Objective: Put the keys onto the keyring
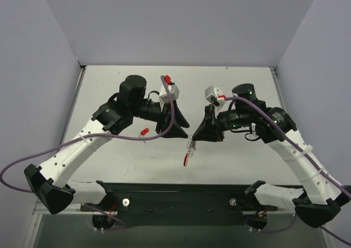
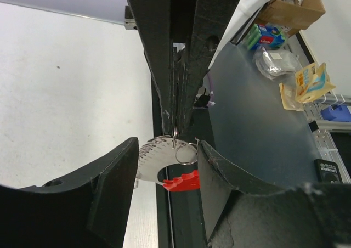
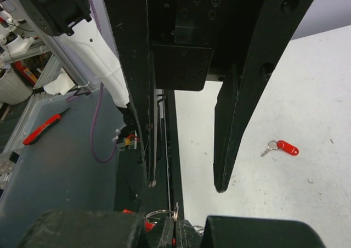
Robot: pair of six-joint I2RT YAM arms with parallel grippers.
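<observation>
The keyring [image 1: 189, 149] hangs between the two grippers, its red band [image 1: 186, 159] lowest. My right gripper [image 1: 196, 134] is shut on its thin metal ring [image 3: 159, 214], pinching it at the fingertips [image 3: 176, 229]. In the left wrist view the ring [image 2: 186, 152] and red band [image 2: 181, 181] hang below the right gripper's shut tips [image 2: 176, 128]. My left gripper [image 2: 167, 144] is open, its fingers on either side of the ring without touching it; it also shows in the top view [image 1: 181, 128]. The red-headed key [image 1: 144, 131] lies on the table left of the grippers [image 3: 279, 147].
The white table [image 1: 247, 165] is walled at the back and sides. A black rail [image 1: 175, 196] with both arm bases runs along the near edge. Off the table are a red-handled tool [image 3: 46, 127] and a cardboard box [image 2: 290, 6] with packets.
</observation>
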